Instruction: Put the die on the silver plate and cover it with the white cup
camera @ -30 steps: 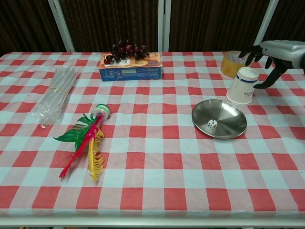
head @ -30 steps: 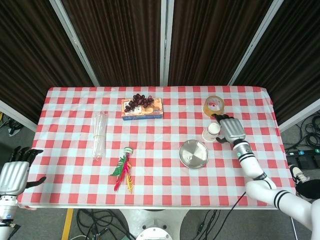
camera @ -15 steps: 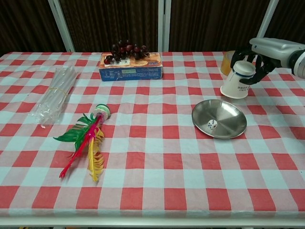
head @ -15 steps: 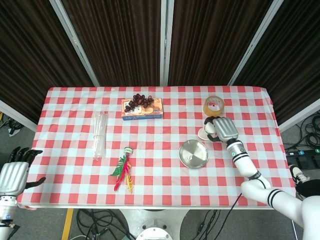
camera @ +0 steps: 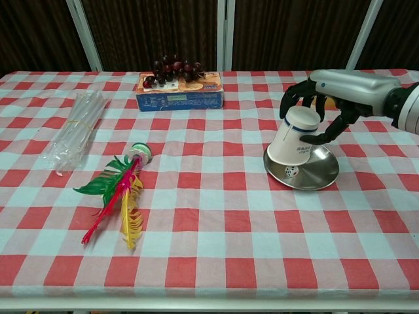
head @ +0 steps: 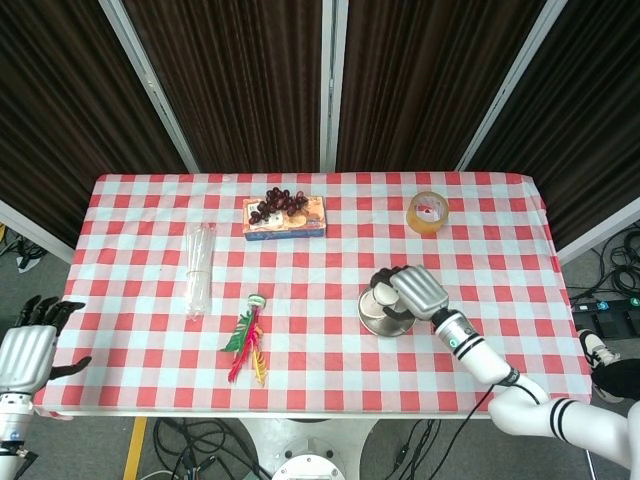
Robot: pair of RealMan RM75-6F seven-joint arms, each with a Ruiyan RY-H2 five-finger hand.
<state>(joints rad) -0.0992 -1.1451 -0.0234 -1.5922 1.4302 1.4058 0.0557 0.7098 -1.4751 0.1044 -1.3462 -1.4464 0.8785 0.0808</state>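
My right hand (camera: pixel 325 98) grips the white cup (camera: pixel 294 135) upside down and tilted, its mouth low over the left part of the silver plate (camera: pixel 314 171). The die (camera: pixel 291 172) lies on the plate just under the cup's rim, still showing in the chest view. In the head view the right hand (head: pixel 415 291) and the cup (head: pixel 382 296) sit over the plate (head: pixel 385 318), and the die is hidden. My left hand (head: pixel 27 350) hangs off the table's left edge, fingers apart, holding nothing.
A blue-and-orange box (camera: pixel 180 91) with dark grapes on it stands at the back. A clear plastic bundle (camera: pixel 73 129) lies at left, a feathered shuttlecock toy (camera: pixel 123 190) in the middle. A yellow tape roll (head: pixel 427 211) sits at back right.
My right hand closed on the cup beside the tape roll, lifted it and carried it left and nearer, over the plate. The left hand has not moved.
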